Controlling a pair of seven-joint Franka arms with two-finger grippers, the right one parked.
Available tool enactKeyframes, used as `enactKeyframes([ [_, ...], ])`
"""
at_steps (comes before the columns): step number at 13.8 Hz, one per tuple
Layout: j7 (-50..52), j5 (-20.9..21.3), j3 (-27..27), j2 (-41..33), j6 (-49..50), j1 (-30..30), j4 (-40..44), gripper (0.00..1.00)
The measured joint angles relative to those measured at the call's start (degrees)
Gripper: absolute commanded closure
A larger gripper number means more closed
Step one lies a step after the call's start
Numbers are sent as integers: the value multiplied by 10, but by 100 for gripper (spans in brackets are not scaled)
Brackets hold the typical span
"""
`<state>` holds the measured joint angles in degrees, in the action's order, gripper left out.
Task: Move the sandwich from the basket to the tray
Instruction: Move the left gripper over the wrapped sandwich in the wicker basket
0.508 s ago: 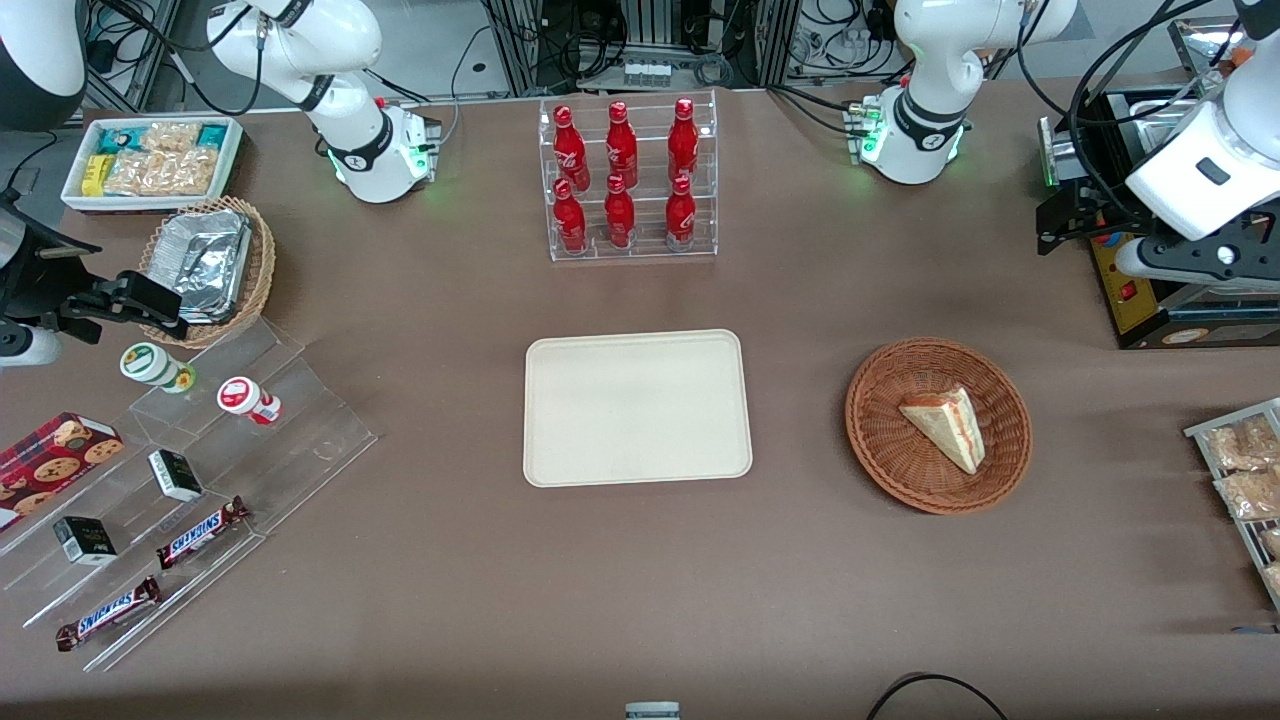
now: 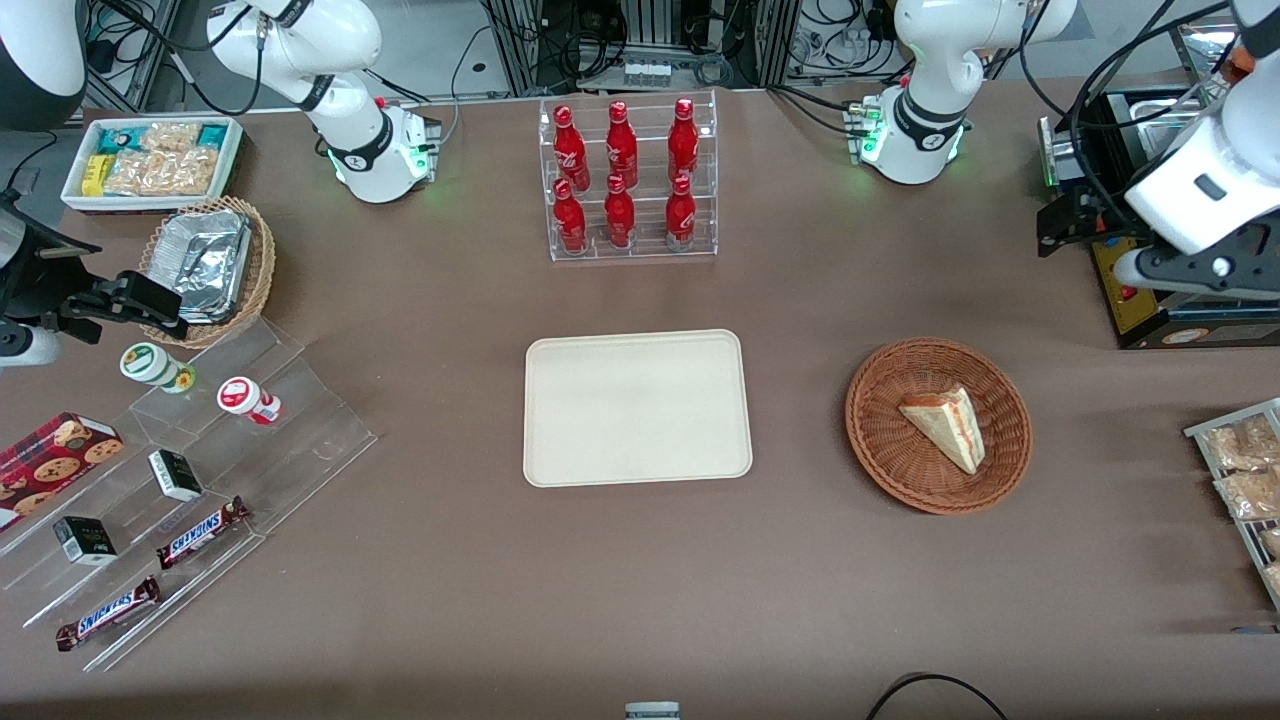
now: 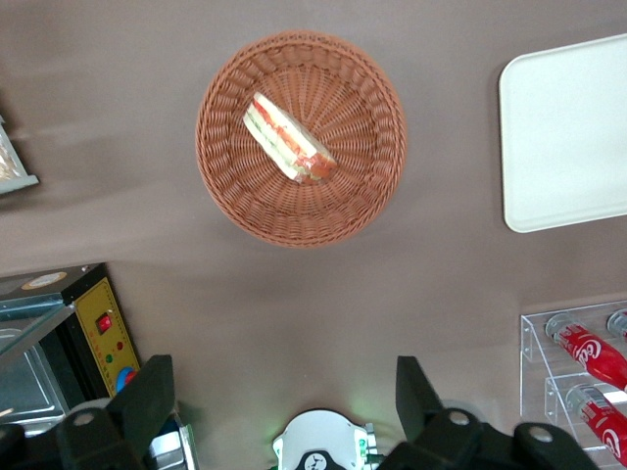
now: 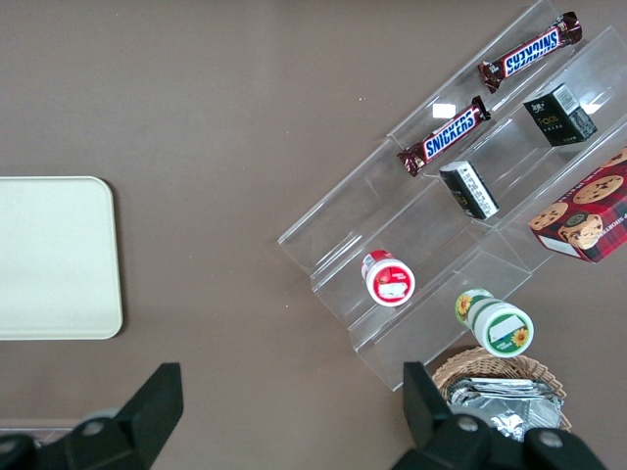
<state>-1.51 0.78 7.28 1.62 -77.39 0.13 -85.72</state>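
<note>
The sandwich [image 2: 945,428], a pale wedge with red and green filling, lies in the round reddish-brown basket [image 2: 878,440] toward the working arm's end of the table. The cream tray [image 2: 637,408] lies flat and bare at the table's middle, beside the basket. My left gripper [image 2: 1058,222] hangs high above the table, farther from the front camera than the basket, near a black and yellow box. It is open and empty. In the left wrist view the gripper [image 3: 282,397] stands wide open, with the sandwich [image 3: 289,139], the basket [image 3: 227,191] and a corner of the tray [image 3: 563,137] well below it.
A clear rack of red bottles [image 2: 628,180] stands farther from the camera than the tray. The black and yellow box [image 2: 1130,295] and a rack of snack packets [image 2: 1240,470] flank the basket. Acrylic steps with candy bars [image 2: 200,450] lie toward the parked arm's end.
My left wrist has shifted slightly, with the gripper's fingers hardly moved. The sandwich, basket and tray have not moved.
</note>
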Motion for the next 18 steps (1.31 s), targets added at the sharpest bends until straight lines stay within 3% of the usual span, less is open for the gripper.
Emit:
enactKeyframes([
  [11, -1, 0, -1, 20, -260, 10, -227, 0],
  [18, 0, 0, -6, 79, -347, 12, -259, 0],
])
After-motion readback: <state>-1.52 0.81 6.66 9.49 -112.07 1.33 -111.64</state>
